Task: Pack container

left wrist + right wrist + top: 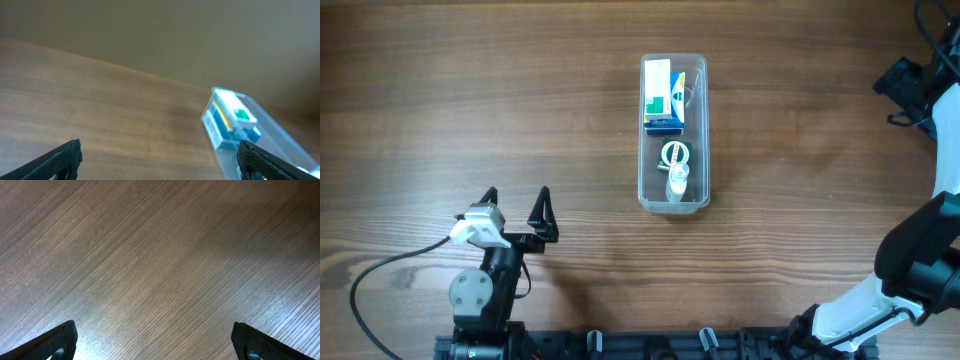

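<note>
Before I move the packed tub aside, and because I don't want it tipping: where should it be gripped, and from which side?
Probably from straight above, pinching the rim of one long wall near the middle. The long walls are straight and parallel, while the ends are rounded. The tub is wider than the open claw, so a rim grip looks safest.

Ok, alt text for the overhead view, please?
A clear tub sits near centre, holding a box and a small bottle. The left claw is open and empty at lower left; the right arm is at the right edge.
</note>
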